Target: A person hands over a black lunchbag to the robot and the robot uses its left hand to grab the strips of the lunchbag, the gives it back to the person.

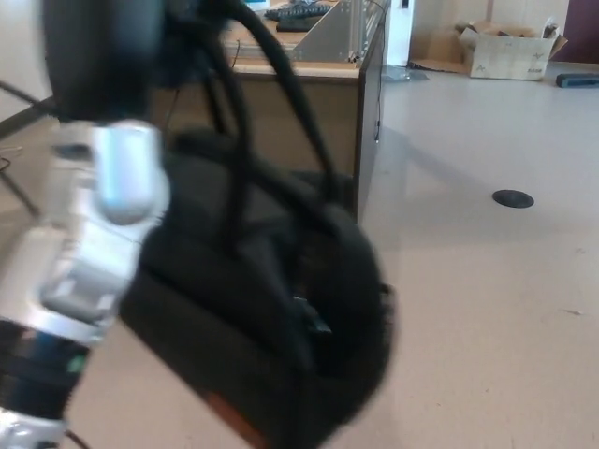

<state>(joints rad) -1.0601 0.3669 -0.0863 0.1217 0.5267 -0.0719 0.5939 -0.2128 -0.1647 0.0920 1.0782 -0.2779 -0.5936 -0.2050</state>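
While the left hand [103,47] is gripping its strips [281,84] at upper left, the black lunchbag [271,318] is hanging blurred, soft and bulging, across the frame's center; no writing is showing legibly.

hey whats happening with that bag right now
The robot's left hand is holding a black fabric lunchbag up by its black straps, so the bag hangs off the floor. The picture is blurred and the hand sits at the top left edge. Behind stands a brown wooden desk, and a cardboard box sits on the floor far back. No person and no right hand are in view.
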